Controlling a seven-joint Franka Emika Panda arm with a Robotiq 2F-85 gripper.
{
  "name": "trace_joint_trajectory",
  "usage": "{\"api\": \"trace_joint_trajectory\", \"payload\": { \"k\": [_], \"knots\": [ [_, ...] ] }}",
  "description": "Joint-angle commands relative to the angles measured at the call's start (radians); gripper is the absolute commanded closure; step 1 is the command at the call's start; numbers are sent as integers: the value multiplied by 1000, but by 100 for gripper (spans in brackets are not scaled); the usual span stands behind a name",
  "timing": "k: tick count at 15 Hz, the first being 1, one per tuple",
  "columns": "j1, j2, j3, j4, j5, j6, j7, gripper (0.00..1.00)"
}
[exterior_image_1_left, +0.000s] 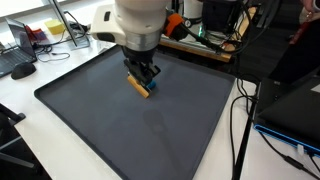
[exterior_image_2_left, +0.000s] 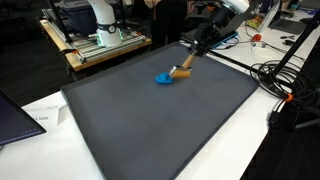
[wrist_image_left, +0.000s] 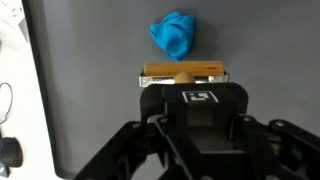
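The pincer (exterior_image_1_left: 143, 79) hangs low over the far part of a dark grey mat (exterior_image_1_left: 120, 130), its jaws pressed together on the wooden handle of a tool with a short tan wooden bar (exterior_image_1_left: 140, 89) across its lower end. In the wrist view the bar (wrist_image_left: 160, 72) lies crosswise right at the tips of the pincer (wrist_image_left: 185, 88), with a pale metal-looking strip along its near side and a small round knob at its middle. The fingers themselves are hidden under the black body there.

In an exterior view the tool (exterior_image_2_left: 183, 72) sits tilted in the pincer (exterior_image_2_left: 189, 62), its lower end down by the mat (exterior_image_2_left: 160, 130). Whether it rests on the mat or hangs just above it cannot be told.

A crumpled blue cloth (exterior_image_2_left: 163, 78) lies on the mat just beside the bar, on its left in that view. In the wrist view the cloth (wrist_image_left: 173, 35) lies just beyond the bar, its near tip reaching the bar.

The white arm (exterior_image_1_left: 135, 25) comes down from the far side. The mat covers most of a white bench (exterior_image_1_left: 25, 108), whose bare edge shows at the left and right. Black cables (exterior_image_1_left: 240, 125) trail across the bench at the right of the mat, and more cables (exterior_image_2_left: 285, 80) lie coiled at the right edge in an exterior view.
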Motion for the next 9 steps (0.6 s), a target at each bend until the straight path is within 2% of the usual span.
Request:
{"api": "trace_joint_trajectory", "payload": {
  "k": [1,9],
  "knots": [
    [-59,12,-7,57,112,-12,-105,78],
    [-214,-2,-11,61,323,23,-272,78]
  ]
}}
